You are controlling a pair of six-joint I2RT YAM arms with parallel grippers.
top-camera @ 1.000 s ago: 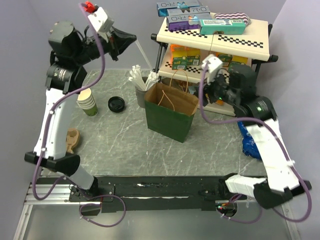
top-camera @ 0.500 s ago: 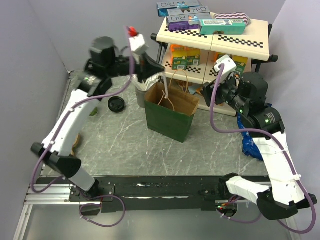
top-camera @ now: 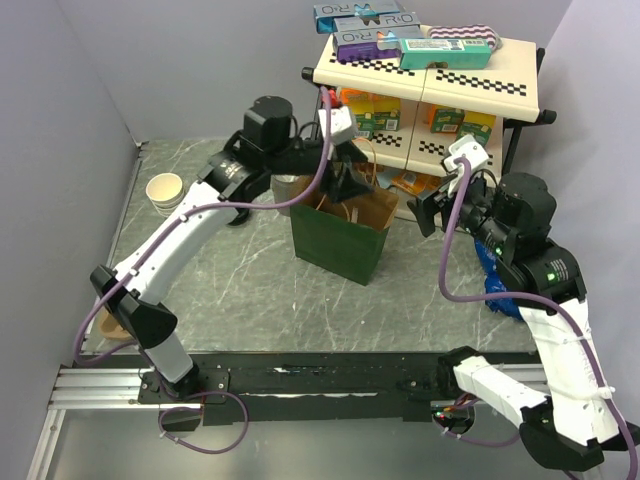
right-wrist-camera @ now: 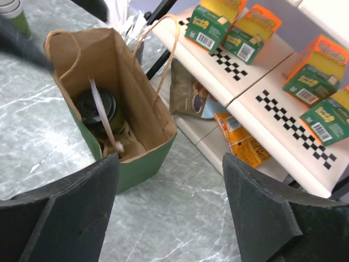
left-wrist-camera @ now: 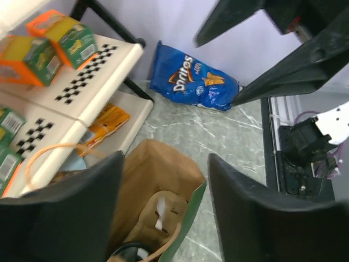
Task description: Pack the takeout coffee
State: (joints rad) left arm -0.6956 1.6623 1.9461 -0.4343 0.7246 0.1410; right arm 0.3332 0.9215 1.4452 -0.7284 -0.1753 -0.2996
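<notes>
The takeout coffee [right-wrist-camera: 86, 109], a dark green cup with a black lid, stands inside the green paper bag [top-camera: 338, 238]. A thin white stick [right-wrist-camera: 103, 120] leans in the bag beside it. In the left wrist view only the lid's edge [left-wrist-camera: 124, 253] shows at the bag's bottom. My left gripper [top-camera: 352, 186] hangs open over the bag's mouth with nothing between its fingers [left-wrist-camera: 256, 218]. Right of the bag, my right gripper [top-camera: 432, 212] is open and empty, its fingers [right-wrist-camera: 60, 213] apart over bare table.
A checkered shelf [top-camera: 430, 80] with orange and green boxes stands close behind the bag. A blue chip bag [top-camera: 495, 278] lies at the right. A cream paper cup [top-camera: 165, 190] sits far left. The cutlery holder [top-camera: 288, 186] is mostly hidden behind my left arm.
My left arm swung from above the cutlery holder to over the bag carrying the white stick, then opened; the stick now rests in the bag. The right gripper drew back right and widened.
</notes>
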